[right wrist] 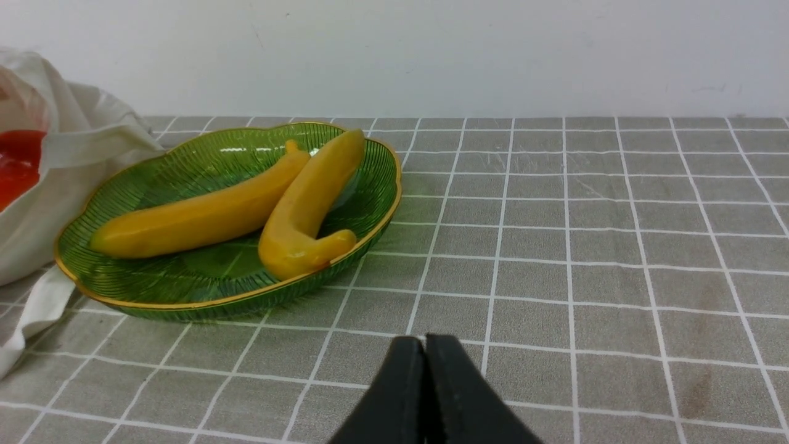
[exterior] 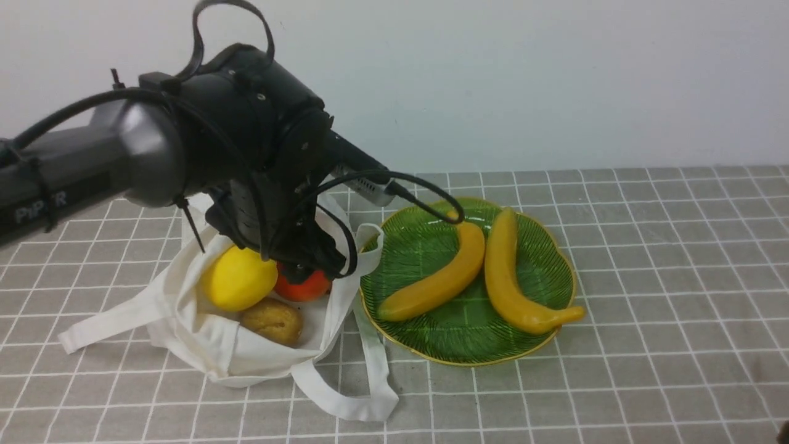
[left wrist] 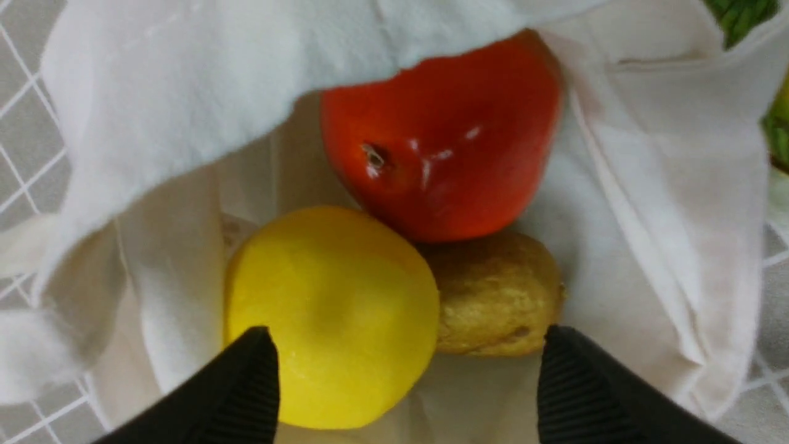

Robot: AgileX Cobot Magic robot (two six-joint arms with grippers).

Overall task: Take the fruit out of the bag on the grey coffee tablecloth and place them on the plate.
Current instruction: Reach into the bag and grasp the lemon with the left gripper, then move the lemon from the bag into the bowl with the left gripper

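Three fruits are contained in the off-white cloth tote bag [exterior: 203,345] on the grey checked tablecloth [exterior: 666,277]: one lemon [exterior: 237,277], one red-orange fruit [exterior: 305,287] and one brown kiwi-like fruit [exterior: 272,320], all touching. Two bananas [exterior: 437,280] are laid side by side on the green leaf-shaped plate [exterior: 425,246], just beside the bag. The left gripper [left wrist: 407,336] is held spread wide over the bag's mouth; the right gripper [right wrist: 425,345] is pressed closed, empty, above the cloth.

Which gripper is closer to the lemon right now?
Left. The left gripper hovers just above the lemon in the bag, fingers open; the right gripper sits shut above the tablecloth, beyond the plate.
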